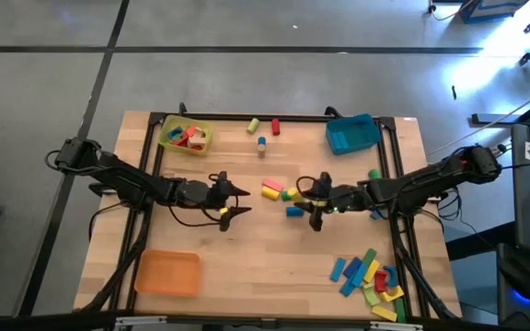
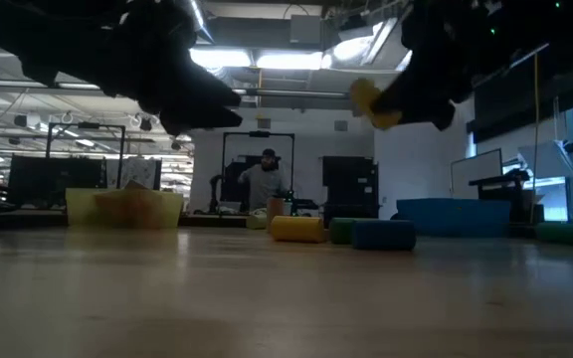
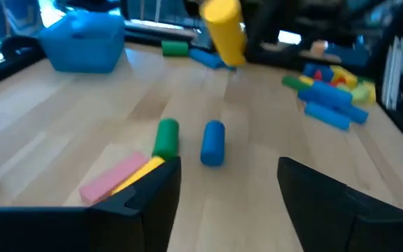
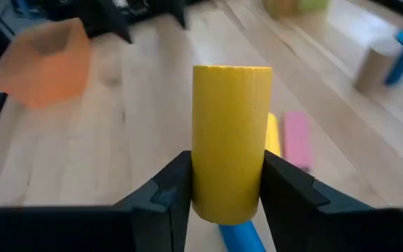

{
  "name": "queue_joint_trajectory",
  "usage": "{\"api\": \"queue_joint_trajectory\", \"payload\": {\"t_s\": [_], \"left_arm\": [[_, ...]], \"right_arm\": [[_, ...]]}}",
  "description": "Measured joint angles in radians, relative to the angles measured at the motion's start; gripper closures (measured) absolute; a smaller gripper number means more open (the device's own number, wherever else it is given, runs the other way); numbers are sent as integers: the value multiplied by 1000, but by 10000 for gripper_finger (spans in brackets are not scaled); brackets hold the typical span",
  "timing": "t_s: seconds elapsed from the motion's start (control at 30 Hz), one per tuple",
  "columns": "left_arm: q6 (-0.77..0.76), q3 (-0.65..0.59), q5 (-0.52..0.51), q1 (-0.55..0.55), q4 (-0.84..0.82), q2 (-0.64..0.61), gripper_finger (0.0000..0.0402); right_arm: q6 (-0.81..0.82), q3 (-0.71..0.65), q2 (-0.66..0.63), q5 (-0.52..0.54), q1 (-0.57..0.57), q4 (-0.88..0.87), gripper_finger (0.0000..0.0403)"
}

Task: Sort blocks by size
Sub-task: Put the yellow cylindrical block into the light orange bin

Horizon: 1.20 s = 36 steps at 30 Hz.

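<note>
I see a yellow cylinder [image 4: 231,140] pinched upright above the tabletop, with pink [image 3: 110,177], green [image 3: 166,137] and blue blocks [image 3: 213,143] lying flat below.

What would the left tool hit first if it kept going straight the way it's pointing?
Probably the small cluster at mid-table: the left tool, open, points toward the pink bar, green cylinder and blue cylinder. The right tool with its yellow cylinder sits beyond them, apparently raised.

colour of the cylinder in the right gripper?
Yellow. The cylinder sits between the right gripper fingers; clearest in the right wrist view.
</note>
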Motion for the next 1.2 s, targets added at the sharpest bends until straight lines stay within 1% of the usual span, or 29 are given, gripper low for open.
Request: {"api": "queue_joint_trajectory", "payload": {"t_s": [0.1,0.17,0.27,0.43,0.5,0.57,0.73,0.87,1.03,1.1,1.2], "left_arm": [[-4,17,5,11,14,0,146],[-4,37,40,13,22,0,128],[13,69,55,9,29,0,113],[13,94,55,-4,44,0,112],[12,94,56,-4,99,11,116],[9,94,56,-9,152,20,119],[7,96,59,-10,243,58,122],[10,105,59,-11,281,90,122],[39,111,63,-23,318,110,123],[59,119,74,-25,318,109,130],[72,127,94,-32,308,109,158]], "right_arm": [[-43,0,54,7,19,118,262],[-72,0,101,6,24,211,261],[-112,0,166,-2,24,350,261],[-199,0,261,-4,23,597,261],[-230,1,296,-22,23,688,261],[-253,14,326,-29,21,740,261],[-300,87,384,-30,21,748,261],[-326,153,426,-71,21,746,261],[-349,222,464,-82,21,716,260],[-355,233,472,-91,21,707,260],[-369,240,475,-94,21,707,260]]}}
